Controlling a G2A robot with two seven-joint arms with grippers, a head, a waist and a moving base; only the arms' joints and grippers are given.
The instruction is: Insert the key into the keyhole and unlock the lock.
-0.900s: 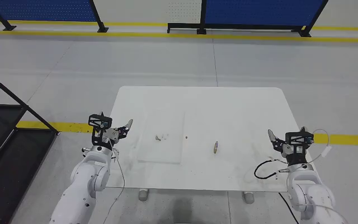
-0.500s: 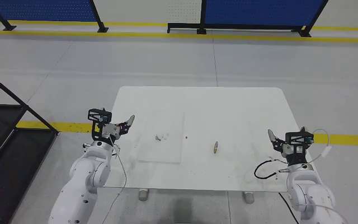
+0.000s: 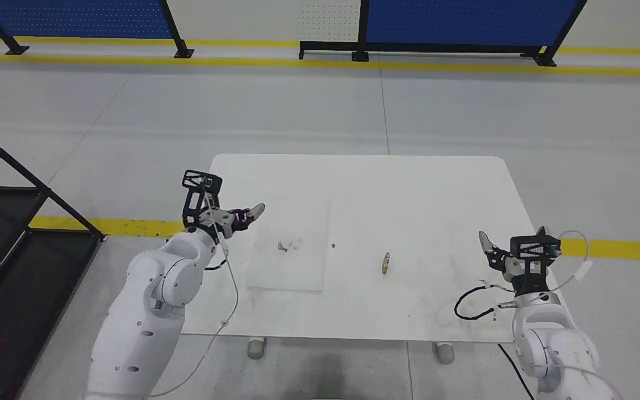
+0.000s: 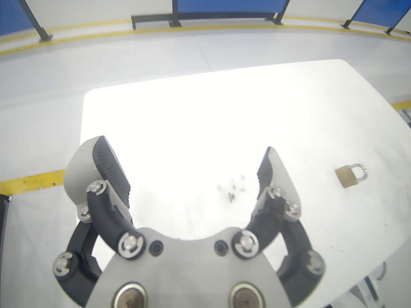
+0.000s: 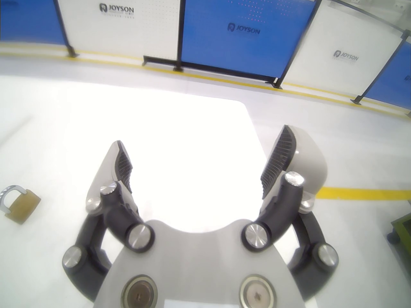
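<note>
A small brass padlock [image 3: 385, 263] and a small silvery key [image 3: 290, 243] were seen lying apart on a white rectangular table [image 3: 420, 190], with the left gripper [image 3: 250, 214] held near the key.

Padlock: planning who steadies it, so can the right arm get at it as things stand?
Probably yes: the right gripper is open, and only bare table lies between it and the padlock.

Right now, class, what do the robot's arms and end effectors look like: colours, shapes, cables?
The left arm and right arm have rounded white shells. The left end effector and right end effector each have two pale grey fingers with black ribbed pads, black links and silver bolts. A black cable loops by the right arm; a thin pale cable hangs from the left.
</note>
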